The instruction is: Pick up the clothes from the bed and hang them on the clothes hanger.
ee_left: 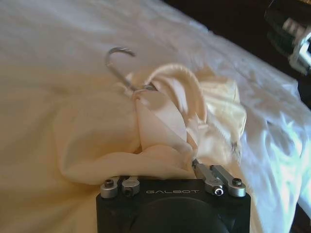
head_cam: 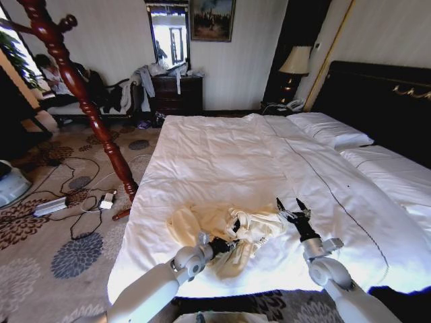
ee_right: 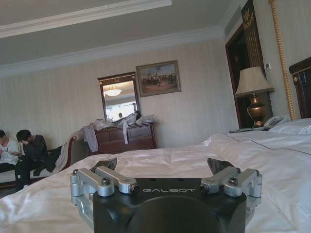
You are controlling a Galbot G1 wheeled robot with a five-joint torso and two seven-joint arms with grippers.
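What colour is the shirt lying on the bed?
Cream, a pale yellow; the shirt shows best in the left wrist view.

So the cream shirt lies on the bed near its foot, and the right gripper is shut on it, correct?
Not quite. The cream shirt does lie on the bed near its foot, but the left gripper is the one in its folds. In the head view the right gripper stands open beside it.

A hotel-style bedroom: a wide bed (head_cam: 222,155) with white duvet and pillows (head_cam: 330,129) against a tall dark headboard (head_cam: 384,101), a bedside lamp (head_cam: 295,64), framed painting (head_cam: 212,19), mirror (head_cam: 169,35), dresser (head_cam: 176,94) and patterned carpet (head_cam: 40,235).
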